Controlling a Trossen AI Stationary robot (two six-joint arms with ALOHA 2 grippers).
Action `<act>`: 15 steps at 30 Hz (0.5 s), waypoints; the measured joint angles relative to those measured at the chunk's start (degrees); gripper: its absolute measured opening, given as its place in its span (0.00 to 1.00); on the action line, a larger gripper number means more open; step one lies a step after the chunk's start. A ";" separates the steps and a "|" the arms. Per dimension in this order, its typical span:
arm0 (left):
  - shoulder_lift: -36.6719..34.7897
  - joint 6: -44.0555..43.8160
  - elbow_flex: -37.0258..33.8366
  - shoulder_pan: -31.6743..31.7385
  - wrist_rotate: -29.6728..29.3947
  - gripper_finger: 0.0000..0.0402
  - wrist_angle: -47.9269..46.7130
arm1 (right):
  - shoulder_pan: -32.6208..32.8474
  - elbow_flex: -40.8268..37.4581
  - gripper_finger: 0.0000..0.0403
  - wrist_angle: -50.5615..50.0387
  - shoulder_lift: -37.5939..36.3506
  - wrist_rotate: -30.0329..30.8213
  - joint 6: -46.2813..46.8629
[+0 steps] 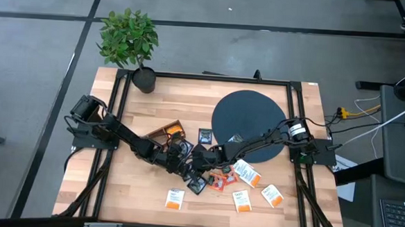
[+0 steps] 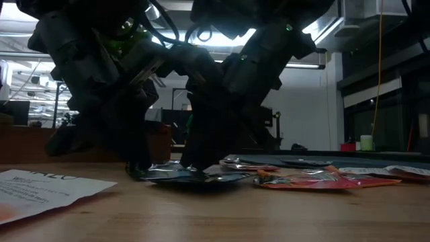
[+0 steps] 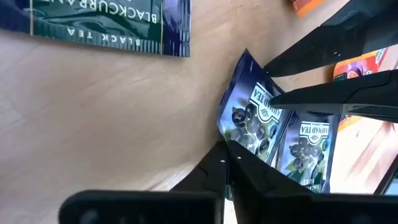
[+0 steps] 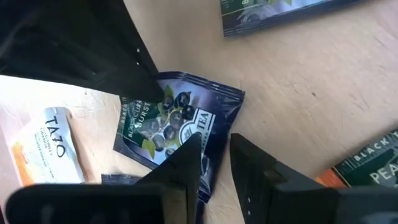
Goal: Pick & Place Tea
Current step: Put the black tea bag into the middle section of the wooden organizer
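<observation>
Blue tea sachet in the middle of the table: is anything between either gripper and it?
Nothing visible. Both grippers are already at the blue tea sachet: the right gripper sits at one edge and the left gripper at the opposite edge. Other sachets lie close by on the table, none of them between a gripper and this one.

Wooden box (image 1: 165,133) left of disc (image 1: 247,123); sachets (image 1: 244,189) scattered near table front; plant (image 1: 128,40) behind table.

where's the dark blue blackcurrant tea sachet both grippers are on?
High view: the dark blue blackcurrant tea sachet lies at table centre-front, between the left gripper and right gripper, just left of the red-orange sachets.
</observation>
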 joint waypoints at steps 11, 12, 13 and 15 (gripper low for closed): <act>-2.16 6.58 0.04 -1.81 1.93 0.01 -0.17 | 0.01 0.05 0.22 -1.44 -1.83 -0.59 0.73; -3.03 8.02 0.04 -1.98 1.96 0.01 -0.36 | 0.13 0.05 0.22 -2.15 -2.45 -0.44 0.71; -3.84 9.34 0.08 -2.17 1.95 0.01 -0.39 | 0.17 0.10 0.22 -2.06 -3.14 -0.40 0.62; -5.69 11.77 0.13 -2.31 2.24 0.01 -1.11 | 0.24 0.10 0.22 -2.51 -4.32 -0.30 -0.10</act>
